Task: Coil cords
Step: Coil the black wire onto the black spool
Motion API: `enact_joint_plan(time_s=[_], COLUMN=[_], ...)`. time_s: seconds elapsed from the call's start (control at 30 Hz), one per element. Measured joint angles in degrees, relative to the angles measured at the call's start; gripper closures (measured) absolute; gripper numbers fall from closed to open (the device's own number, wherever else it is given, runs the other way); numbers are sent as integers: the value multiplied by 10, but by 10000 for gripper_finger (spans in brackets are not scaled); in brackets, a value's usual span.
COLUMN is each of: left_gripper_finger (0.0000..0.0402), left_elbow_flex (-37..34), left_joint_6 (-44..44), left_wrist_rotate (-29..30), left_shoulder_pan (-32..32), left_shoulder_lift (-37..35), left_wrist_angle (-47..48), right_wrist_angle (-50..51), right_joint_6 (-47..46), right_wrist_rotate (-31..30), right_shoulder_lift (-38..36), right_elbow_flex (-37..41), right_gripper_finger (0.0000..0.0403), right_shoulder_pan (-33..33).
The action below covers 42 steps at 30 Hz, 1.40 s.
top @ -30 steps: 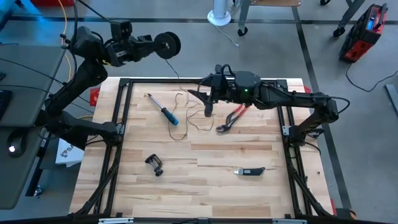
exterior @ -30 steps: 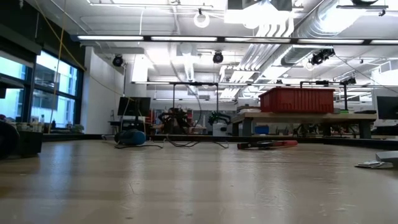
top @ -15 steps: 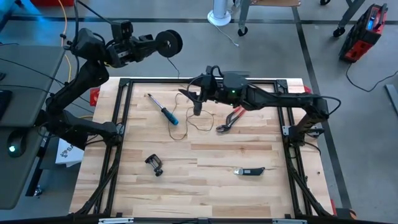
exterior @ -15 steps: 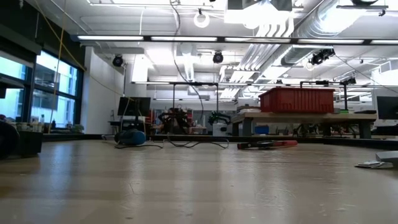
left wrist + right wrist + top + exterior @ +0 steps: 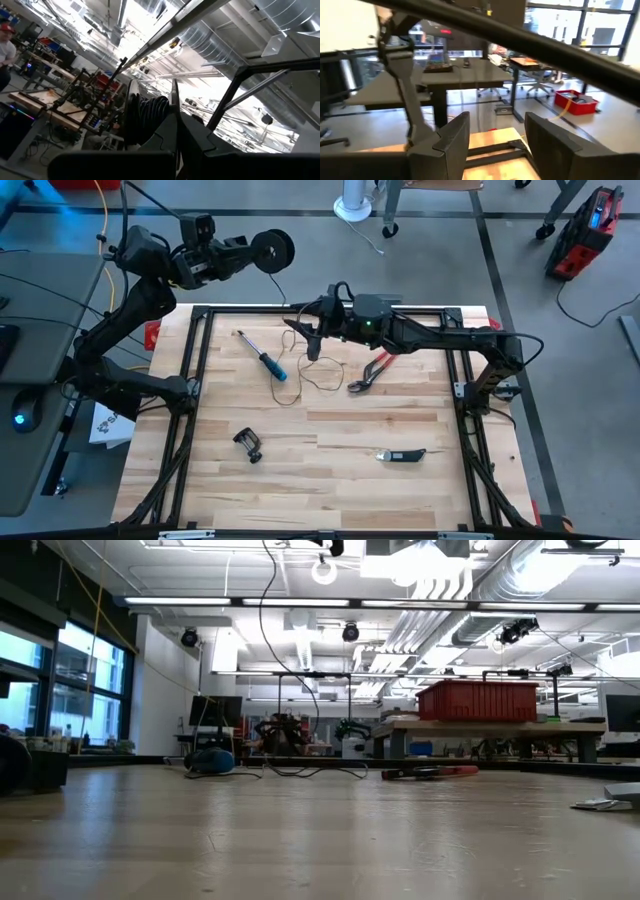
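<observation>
My left gripper (image 5: 250, 252) is raised beyond the table's far left edge, shut on the small round black reel (image 5: 270, 250), which the left wrist view shows wound with dark cord (image 5: 147, 117). The hair-thin cord (image 5: 300, 375) runs from the reel down to the table and lies in loose loops between the screwdriver and the pliers. In the low view it hangs as a curved line (image 5: 262, 630). My right gripper (image 5: 310, 338) hovers level over the far middle of the table beside the loops, pointing toward the table's left, fingers open (image 5: 492, 135). My left gripper pinches one flange of the reel at its rim (image 5: 173, 100) between its two shut fingers. The reel stands on edge, lifted clear of the table, with the cord trailing slack from it. Whether my right gripper touches the thin cord, I cannot tell.
A blue-handled screwdriver (image 5: 265, 360) lies at the far left of the table and red pliers (image 5: 372, 370) at the far right. A small black clamp (image 5: 248, 444) and a black hand tool (image 5: 402, 455) lie nearer the front. Dark frame rails (image 5: 195, 380) border the board.
My right gripper has moved toward the table's left and far edges and a little down, closing in on the cord below the reel. In the low view the cord's hanging curve has swung further into sight.
</observation>
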State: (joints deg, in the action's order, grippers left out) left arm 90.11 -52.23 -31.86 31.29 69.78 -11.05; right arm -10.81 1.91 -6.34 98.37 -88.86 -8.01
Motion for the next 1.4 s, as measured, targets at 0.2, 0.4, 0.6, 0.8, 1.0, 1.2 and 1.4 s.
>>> enact_joint_plan(time_s=[0.2, 0.4, 0.6, 0.8, 1.0, 1.2, 1.4], left_gripper_finger=[402, 401, 402, 402, 401, 401, 402], left_elbow_flex=[0, 0, 0, 0, 0, 0, 0], left_joint_6=[5, 0, -1, -14, -16, -17, -17], left_wrist_rotate=[0, -5, -5, -16, -20, -33, -32], left_shoulder_pan=[0, 0, 0, 0, 0, -8, -7], left_shoulder_lift=[0, 0, 0, 0, 1, 11, 16], left_wrist_angle=[1, 1, 0, 0, 0, 0, 0], right_wrist_angle=[0, -7, -17, -37, -37, -36, -23], right_joint_6=[-5, 16, 18, 31, 31, 30, 16], right_wrist_rotate=[19, 3, 34, 32, 35, 47, 61], right_shoulder_lift=[0, 0, 0, 0, 0, 0, 0], right_elbow_flex=[0, 0, 0, 0, 0, 0, 0], right_gripper_finger=[219, 219, 219, 219, 232, 242, 242], right_shoulder_pan=[0, -4, -4, -6, -10, -10, -10])
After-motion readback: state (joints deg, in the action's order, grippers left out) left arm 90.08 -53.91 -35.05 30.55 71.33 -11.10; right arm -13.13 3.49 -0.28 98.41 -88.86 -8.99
